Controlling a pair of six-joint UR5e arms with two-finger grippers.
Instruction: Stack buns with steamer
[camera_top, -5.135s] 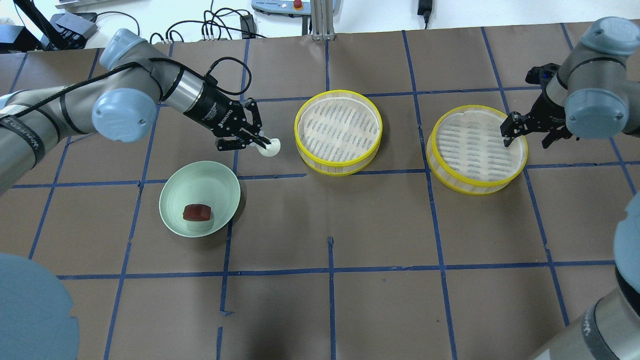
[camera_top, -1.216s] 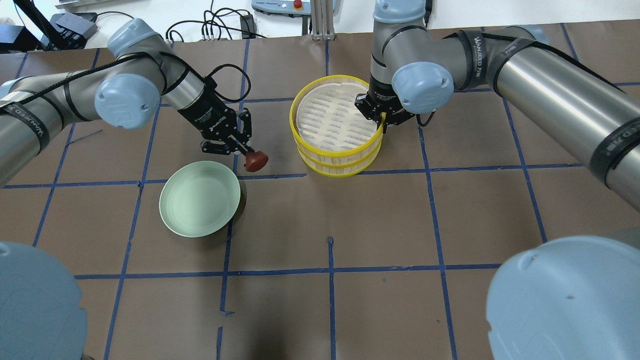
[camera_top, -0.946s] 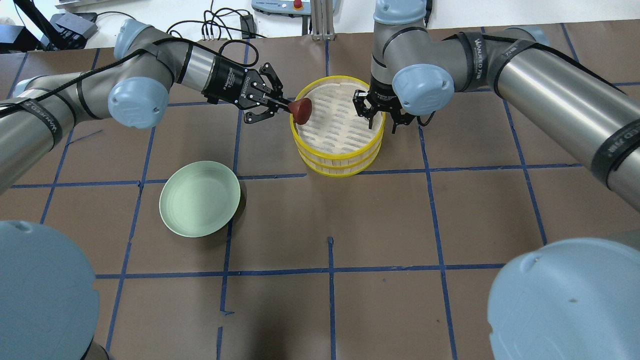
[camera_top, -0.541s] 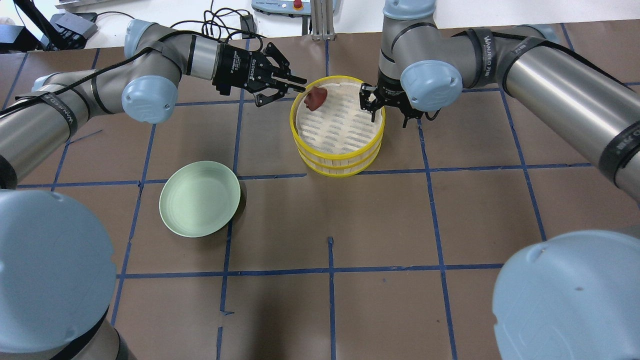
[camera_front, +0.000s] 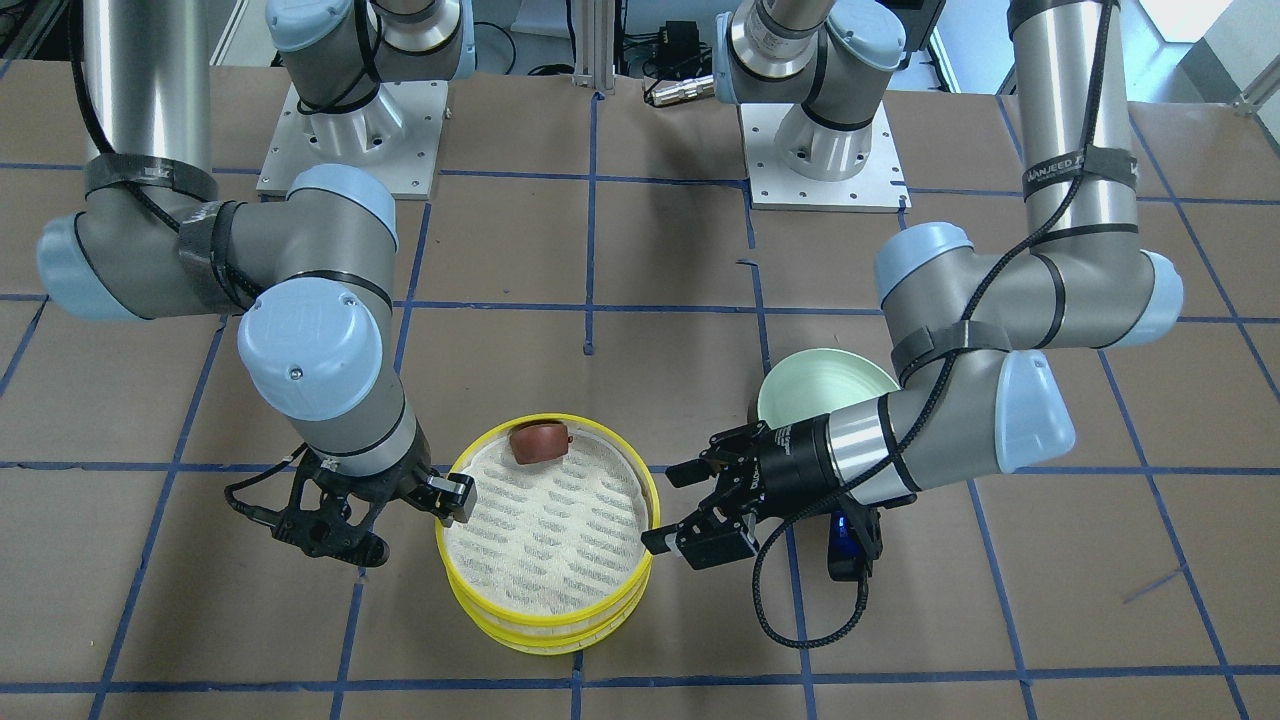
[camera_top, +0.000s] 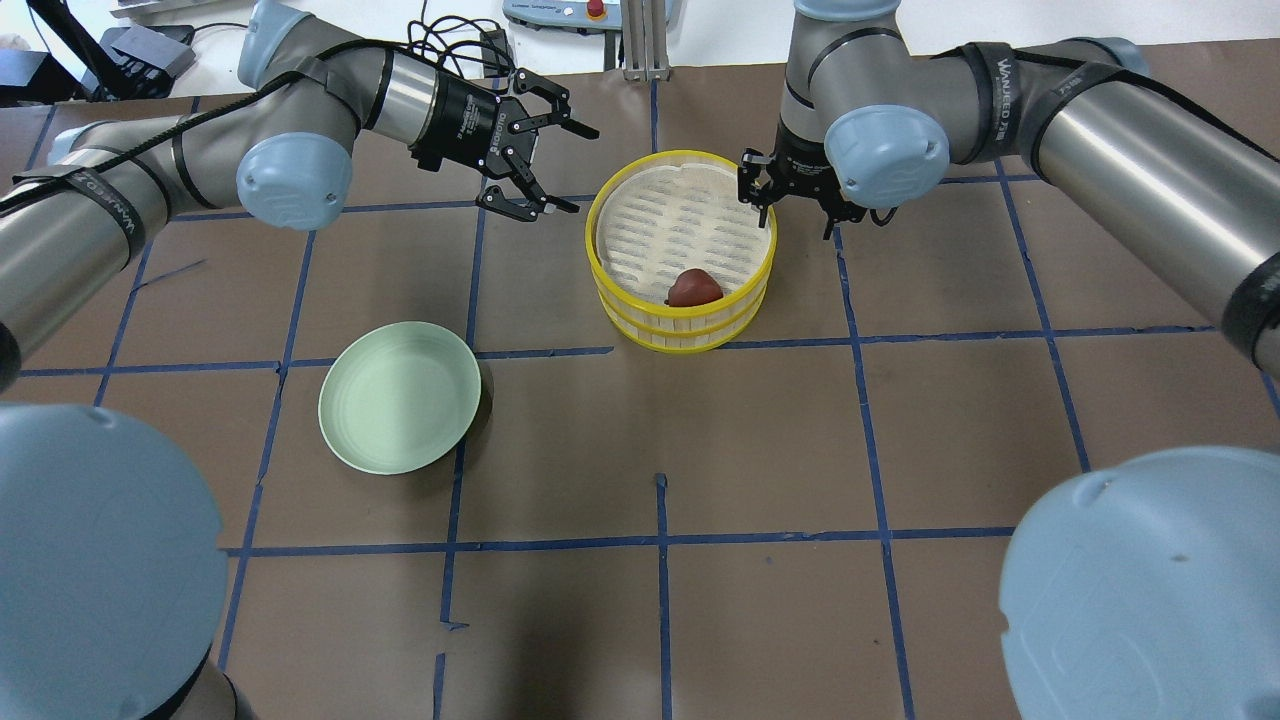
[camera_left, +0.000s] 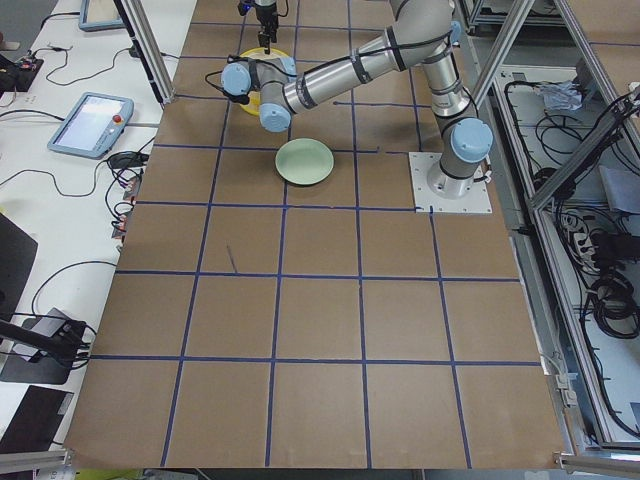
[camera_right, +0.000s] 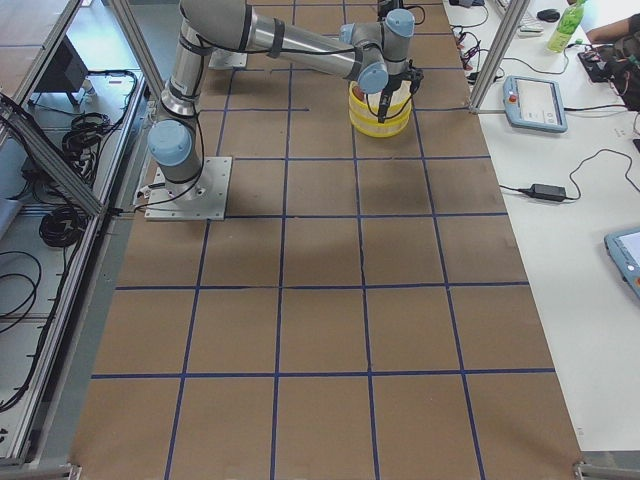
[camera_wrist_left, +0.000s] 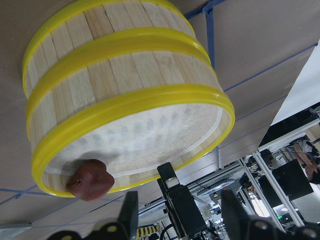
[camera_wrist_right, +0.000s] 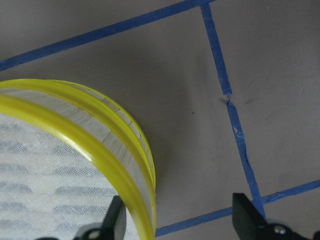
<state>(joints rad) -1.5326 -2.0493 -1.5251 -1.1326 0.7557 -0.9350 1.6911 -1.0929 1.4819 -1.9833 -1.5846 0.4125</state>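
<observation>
The steamer (camera_top: 682, 327) is two yellow-rimmed bamboo trays stacked at the table's middle back; it also shows in the front view (camera_front: 548, 628). The reddish-brown bun (camera_top: 694, 288) lies in the top tray by its near rim, and shows in the front view (camera_front: 538, 441) and left wrist view (camera_wrist_left: 91, 179). The white bun is hidden. My left gripper (camera_top: 578, 170) is open and empty, just left of the steamer (camera_wrist_left: 100, 75). My right gripper (camera_top: 795, 208) is open and empty at the steamer's far right rim (camera_wrist_right: 100, 160).
The pale green plate (camera_top: 400, 397) sits empty at the left front of the steamer, also in the front view (camera_front: 825, 385). Brown paper with blue tape lines covers the table. Cables and devices lie beyond the back edge.
My left gripper carried the reddish-brown bun from the plate to the steamer, opened, and drew back left. The bun dropped to the tray's near rim. My right gripper opened off the steamer's rim.
</observation>
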